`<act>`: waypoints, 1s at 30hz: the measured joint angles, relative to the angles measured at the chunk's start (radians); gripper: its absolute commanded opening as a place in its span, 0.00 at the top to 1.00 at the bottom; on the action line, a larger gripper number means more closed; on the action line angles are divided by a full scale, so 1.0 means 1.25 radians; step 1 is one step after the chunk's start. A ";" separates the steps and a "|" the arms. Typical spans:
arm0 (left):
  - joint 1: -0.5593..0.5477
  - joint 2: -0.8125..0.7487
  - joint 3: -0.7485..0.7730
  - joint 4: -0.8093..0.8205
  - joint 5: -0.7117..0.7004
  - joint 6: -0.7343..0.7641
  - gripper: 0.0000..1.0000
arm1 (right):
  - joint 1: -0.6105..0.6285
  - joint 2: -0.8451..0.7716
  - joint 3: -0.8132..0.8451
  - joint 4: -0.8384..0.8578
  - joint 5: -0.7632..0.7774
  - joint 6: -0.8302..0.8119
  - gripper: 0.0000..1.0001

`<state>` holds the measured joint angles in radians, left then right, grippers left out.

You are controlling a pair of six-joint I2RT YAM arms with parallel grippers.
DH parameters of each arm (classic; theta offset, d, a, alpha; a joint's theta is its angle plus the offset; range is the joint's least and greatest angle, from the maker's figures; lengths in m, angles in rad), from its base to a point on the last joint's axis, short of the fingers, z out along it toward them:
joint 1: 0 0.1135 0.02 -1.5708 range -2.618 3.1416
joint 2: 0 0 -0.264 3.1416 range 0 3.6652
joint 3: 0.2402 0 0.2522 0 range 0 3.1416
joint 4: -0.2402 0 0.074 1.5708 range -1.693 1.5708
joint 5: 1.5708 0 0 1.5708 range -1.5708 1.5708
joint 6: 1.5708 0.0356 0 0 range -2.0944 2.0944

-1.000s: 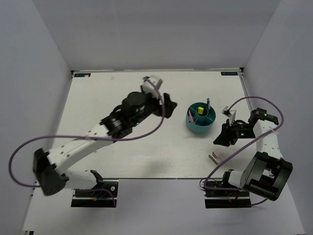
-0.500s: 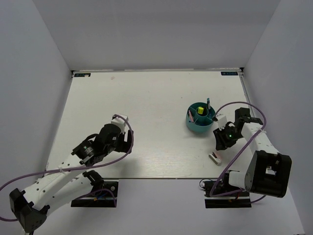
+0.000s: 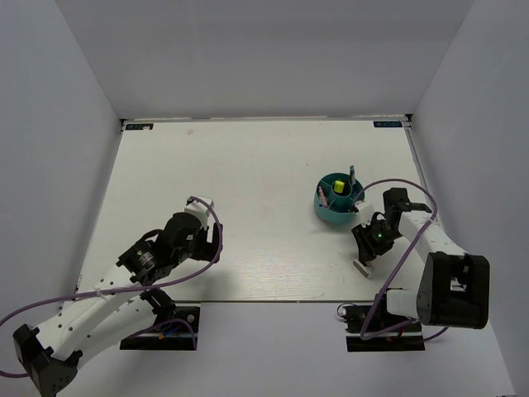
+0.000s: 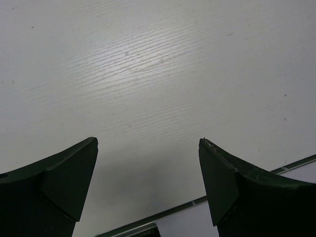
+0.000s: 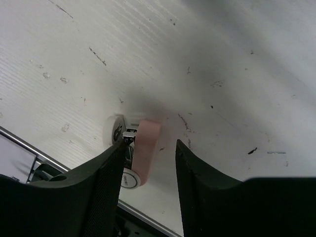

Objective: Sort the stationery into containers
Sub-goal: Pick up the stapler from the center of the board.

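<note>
1. Right gripper [image 5: 149, 144] is part open, with the jaws straddling the pink-white block [image 5: 145, 154] and nothing clamped. In the wrist view the block sits nearer one finger than the other; I can't tell whether it touches.
2. The block lies flat on the table [image 3: 248, 165], right by the near edge, near the teal organiser [image 3: 335, 217] on the arm-base side but not touching it.
3. A yellow-capped highlighter [image 3: 336, 184] and a thin blue pen [image 3: 351, 173] already stand in the organiser. From above I can't tell which compartments they are in.
4. Handling, my read:
   - The block looks small, light and rigid, with a smooth pink shell, a white end and a bit of metal at the far end. It is likely slippery.
   - Best hold is across the short width at mid-body, on the pink part and away from the metal bit.
   - Centre the jaws first. An off-centre squeeze could swivel it or pop it out.
   - Being this close to the table edge, a sideways nudge could send it off.
5. Left gripper [image 4: 148, 182] is spread wide and holds nothing. It hangs over the table on the left side, well apart from the block and the organiser.
</note>
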<state>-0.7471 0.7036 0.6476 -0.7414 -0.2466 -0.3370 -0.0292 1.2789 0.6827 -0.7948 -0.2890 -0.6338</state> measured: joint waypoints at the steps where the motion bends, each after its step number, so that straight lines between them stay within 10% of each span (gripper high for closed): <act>1: 0.000 0.000 0.000 0.000 0.000 0.000 0.07 | 0.004 0.000 -0.003 0.002 0.001 0.001 0.51; 30: 0.000 0.002 0.000 -0.005 0.001 0.001 0.07 | 0.042 -0.070 0.089 -0.017 0.036 0.005 0.81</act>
<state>-0.7471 0.7059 0.6476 -0.7471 -0.2459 -0.3363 0.0235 1.1915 0.7933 -0.8162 -0.2436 -0.6281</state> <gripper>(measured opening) 0.930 0.331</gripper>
